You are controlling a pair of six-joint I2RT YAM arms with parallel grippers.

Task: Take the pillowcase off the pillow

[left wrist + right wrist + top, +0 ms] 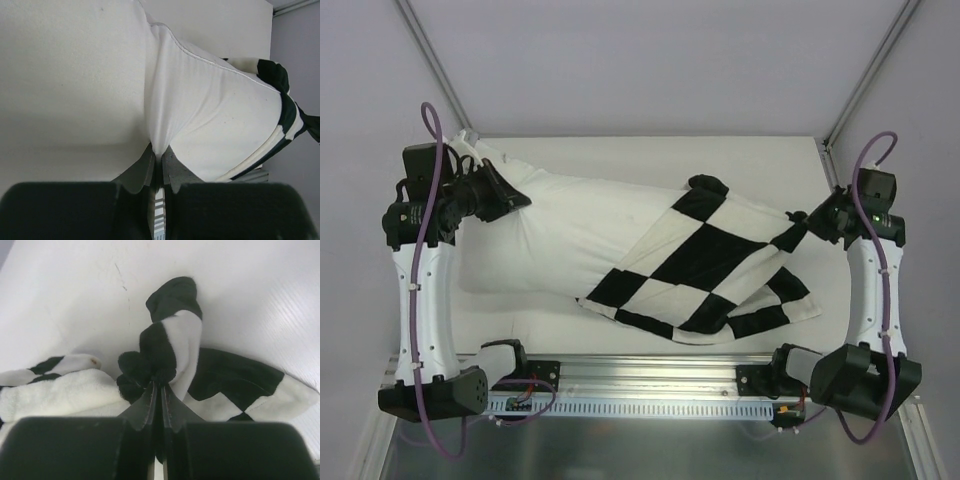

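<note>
The white pillow [560, 240] lies across the table, its left half bare. The black-and-white checkered pillowcase [710, 265] still covers its right end and spreads toward the front right. My left gripper [517, 197] is shut on a pinch of the pillow's white fabric [159, 145] at its left end. My right gripper [802, 216] is shut on a bunched black-and-white edge of the pillowcase [162, 360] at the right. The pillow also shows in the left wrist view [215, 110], with the pillowcase [280, 80] at its far end.
The white table [650, 150] runs behind the pillow. Metal frame posts [430, 60] rise at the back corners. The arms' mounting rail [650, 385] lies along the near edge.
</note>
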